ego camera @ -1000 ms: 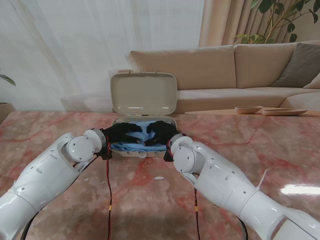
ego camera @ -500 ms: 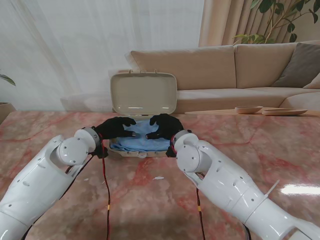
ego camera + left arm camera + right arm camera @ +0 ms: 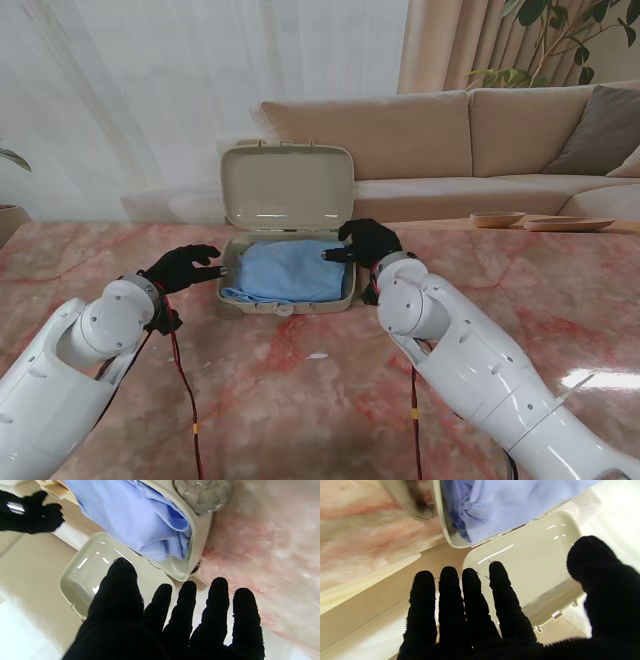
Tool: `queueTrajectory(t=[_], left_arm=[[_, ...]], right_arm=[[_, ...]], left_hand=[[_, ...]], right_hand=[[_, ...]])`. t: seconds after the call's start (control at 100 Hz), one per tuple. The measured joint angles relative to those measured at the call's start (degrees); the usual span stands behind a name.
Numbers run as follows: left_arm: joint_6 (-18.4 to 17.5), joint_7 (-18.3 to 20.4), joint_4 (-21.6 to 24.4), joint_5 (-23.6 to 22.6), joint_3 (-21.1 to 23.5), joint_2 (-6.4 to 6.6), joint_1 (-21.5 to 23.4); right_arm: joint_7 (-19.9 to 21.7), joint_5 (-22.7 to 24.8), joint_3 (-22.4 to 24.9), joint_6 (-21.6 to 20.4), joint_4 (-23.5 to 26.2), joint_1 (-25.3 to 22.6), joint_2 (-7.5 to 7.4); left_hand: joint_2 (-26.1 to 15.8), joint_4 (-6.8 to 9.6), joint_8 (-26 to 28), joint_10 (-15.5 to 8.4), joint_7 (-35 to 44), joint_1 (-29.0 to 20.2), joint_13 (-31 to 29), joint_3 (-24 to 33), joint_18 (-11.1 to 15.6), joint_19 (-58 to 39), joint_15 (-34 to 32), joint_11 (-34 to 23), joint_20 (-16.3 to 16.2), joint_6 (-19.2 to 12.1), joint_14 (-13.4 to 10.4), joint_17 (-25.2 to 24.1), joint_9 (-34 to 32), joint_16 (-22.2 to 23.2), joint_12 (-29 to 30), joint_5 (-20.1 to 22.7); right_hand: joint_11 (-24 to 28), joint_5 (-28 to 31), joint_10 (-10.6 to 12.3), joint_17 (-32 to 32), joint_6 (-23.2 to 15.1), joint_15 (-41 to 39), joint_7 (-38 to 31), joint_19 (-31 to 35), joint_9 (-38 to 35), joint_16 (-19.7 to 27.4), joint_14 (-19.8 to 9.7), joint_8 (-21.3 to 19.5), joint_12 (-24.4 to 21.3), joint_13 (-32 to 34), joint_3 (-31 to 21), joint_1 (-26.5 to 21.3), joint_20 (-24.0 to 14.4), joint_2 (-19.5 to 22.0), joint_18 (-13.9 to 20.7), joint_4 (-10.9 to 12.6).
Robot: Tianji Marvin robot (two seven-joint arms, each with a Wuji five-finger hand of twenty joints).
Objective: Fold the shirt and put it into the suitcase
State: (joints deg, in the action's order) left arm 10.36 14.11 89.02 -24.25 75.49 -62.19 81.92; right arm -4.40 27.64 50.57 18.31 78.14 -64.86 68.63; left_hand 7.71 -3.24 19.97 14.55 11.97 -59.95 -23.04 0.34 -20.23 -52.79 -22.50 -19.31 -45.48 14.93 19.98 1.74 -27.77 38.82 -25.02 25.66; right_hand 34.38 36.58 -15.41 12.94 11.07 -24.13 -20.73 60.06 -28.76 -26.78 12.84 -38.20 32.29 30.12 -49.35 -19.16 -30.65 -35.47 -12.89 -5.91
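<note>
Both hands had drawn apart since the earlier frames, when they pressed together on the cloth inside the case. The left hand [image 3: 183, 268] had pulled out to the left of the suitcase [image 3: 286, 301] and hovered over the marble table [image 3: 300, 390] with its fingers [image 3: 217, 605] spread and nothing in them. The right hand [image 3: 366, 241] had lifted to the far right corner of the case, near the rim, its fingers [image 3: 448, 597] likewise extended and empty. The shirt [image 3: 290, 270], pale blue and folded, lay inside the suitcase's lower tray, filling most of it, with a bunched edge against the near left wall. The lid [image 3: 288, 188] stood upright at the far side of the case. Behind the table stood a beige sofa [image 3: 470, 130], and two shallow wooden dishes [image 3: 497, 219] sat at the far right.
</note>
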Motion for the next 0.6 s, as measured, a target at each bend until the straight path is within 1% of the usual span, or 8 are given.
queueTrajectory(t=[0.04,0.05,0.07,0.14,0.19,0.37,0.44,0.6], left_arm=[[0.73,-1.16,-0.37,0.36,0.02,-0.02,0.25],[1.02,-1.35,-0.47,0.47,0.03,-0.04,0.29],[1.73,-1.54,-0.63,0.75,0.07,-0.07,0.36],[5.09,-1.31,-1.12,2.44,0.2,-0.14,0.4],[6.38,-0.88,-1.63,3.63,0.27,-0.16,0.35],[6.44,-0.01,-4.59,4.64,-0.24,-0.23,-0.75],[6.43,0.01,-5.3,5.04,-0.62,-0.23,-1.19],[6.45,0.07,-6.2,5.48,-1.43,-0.24,-1.97]], right_arm=[[0.25,-0.34,0.23,0.05,-0.59,0.11,-0.04],[0.31,-0.43,0.28,0.07,-0.76,0.15,-0.04],[0.43,-0.6,0.35,0.15,-1.11,0.23,-0.06],[0.7,-1.25,0.43,0.58,-2.43,0.58,-0.08],[0.93,-1.61,0.42,0.95,-3.37,0.87,-0.09],[2.52,-2.74,-0.37,2.01,-6.42,2.1,-0.28],[2.79,-3.41,-0.68,2.03,-7.45,2.46,-0.28],[3.21,-3.73,-1.4,1.97,-9.37,3.06,-0.28]], left_hand=[[0.0,0.0,-0.19,0.0,-0.09,0.0,-0.31,0.0,0.0,0.0,0.0,0.0,-0.01,0.11,0.1,0.01,0.0,0.04,0.0,-0.04],[-0.6,0.0,-0.34,0.0,-0.73,0.02,-0.59,-0.01,-0.01,-0.5,-0.09,0.0,-0.04,0.69,0.19,0.09,-0.01,0.25,0.0,-0.34],[-0.6,0.0,-0.74,0.0,-0.77,0.02,-0.59,-0.01,-0.02,-0.61,-0.09,0.0,-0.05,0.95,0.2,0.1,-0.01,0.26,0.0,-0.34],[-0.77,0.0,-1.02,0.49,-1.45,0.02,-0.59,-0.01,-0.6,-0.8,-0.09,0.0,-0.07,1.3,0.34,0.1,-0.01,0.29,0.0,-0.34],[-1.24,0.0,-1.06,0.56,-1.76,0.02,-0.59,-0.02,-0.69,-0.81,-0.09,0.0,-0.08,1.57,0.84,0.1,-0.01,0.3,0.0,-0.34],[-1.81,0.0,-1.7,0.57,-2.81,0.02,-0.53,-0.03,-0.74,-1.29,-0.09,0.0,-0.12,1.71,0.86,0.1,-0.01,0.34,0.0,-0.34],[-1.98,0.0,-1.7,0.57,-2.85,0.03,-0.53,-0.03,-1.06,-1.32,-0.09,0.0,-0.12,1.71,0.87,0.05,-0.01,0.36,0.0,-0.34],[-2.33,0.0,-1.71,0.57,-2.87,0.03,-0.53,-0.03,-1.29,-1.33,-0.1,0.0,-0.16,1.72,0.87,-0.07,-0.01,0.63,0.0,-0.34]], right_hand=[[-0.21,0.0,0.0,0.0,0.0,0.0,0.0,0.0,0.0,0.0,0.0,0.0,0.0,0.0,0.0,0.0,0.0,0.24,0.0,0.0],[-0.21,0.0,0.0,0.0,0.0,0.0,0.0,0.0,0.0,0.0,0.0,0.0,0.0,0.0,0.0,0.0,0.0,0.24,0.0,0.0],[-0.29,0.0,0.0,0.0,0.0,0.0,0.0,0.01,0.0,0.0,0.0,0.0,-0.01,0.0,1.93,1.26,0.0,1.2,0.0,0.01],[-0.31,0.44,0.0,0.0,0.02,0.0,-0.46,0.01,0.01,0.0,0.0,0.05,-0.02,0.0,2.95,2.14,0.0,1.82,0.0,0.01],[-0.32,0.44,0.0,0.0,0.02,0.0,-0.01,0.01,0.01,0.0,0.0,0.08,-0.02,0.0,3.37,2.75,0.0,2.27,0.0,0.02],[-0.33,0.46,0.0,0.0,0.02,0.0,0.04,0.01,0.01,0.0,0.0,0.18,-0.02,0.0,3.94,2.77,0.0,3.59,0.0,0.02],[-0.54,0.55,0.0,0.0,0.02,0.0,0.04,0.09,0.01,0.0,0.01,0.18,-0.02,0.0,4.21,2.78,0.0,4.65,0.0,0.02],[-1.02,0.56,0.0,0.0,0.03,0.0,0.05,0.68,0.01,0.0,0.05,0.19,-0.02,0.0,4.79,2.79,0.0,5.18,0.0,0.03]])
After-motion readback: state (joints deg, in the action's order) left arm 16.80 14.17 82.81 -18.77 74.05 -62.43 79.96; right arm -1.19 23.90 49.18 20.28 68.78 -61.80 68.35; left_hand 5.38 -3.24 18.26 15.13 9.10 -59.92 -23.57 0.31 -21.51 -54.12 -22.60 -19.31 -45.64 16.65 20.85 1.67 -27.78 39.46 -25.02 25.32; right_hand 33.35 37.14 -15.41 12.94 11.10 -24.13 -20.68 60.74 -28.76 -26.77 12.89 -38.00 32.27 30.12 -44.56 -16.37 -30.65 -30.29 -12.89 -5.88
